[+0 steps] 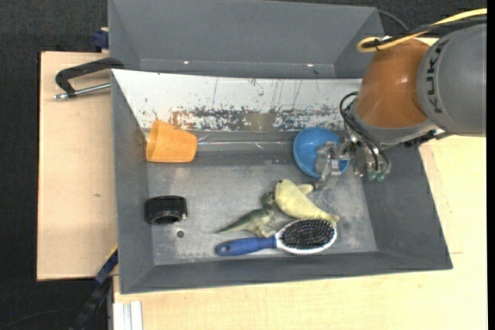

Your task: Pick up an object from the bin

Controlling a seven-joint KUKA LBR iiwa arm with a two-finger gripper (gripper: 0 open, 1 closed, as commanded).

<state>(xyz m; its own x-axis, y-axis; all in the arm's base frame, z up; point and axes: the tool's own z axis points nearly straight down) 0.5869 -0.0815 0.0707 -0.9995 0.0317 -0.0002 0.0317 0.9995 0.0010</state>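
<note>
My gripper [334, 168] hangs at the right side of the bin, its fingers down against the right edge of a blue bowl-like cup [312, 148] that lies by the back wall. Whether anything sits between the fingers is hidden. Just below and left of the gripper lies a pale yellow soft thing [298, 201], and under it a green toy lizard [251, 221]. In front of those lies a hairbrush [298, 236] with a blue handle and a white head of black bristles.
An orange cup [171, 143] lies on its side at the back left. A black ring-shaped wheel [165, 209] sits at the front left. Bare bin floor stretches between these and the cluster on the right.
</note>
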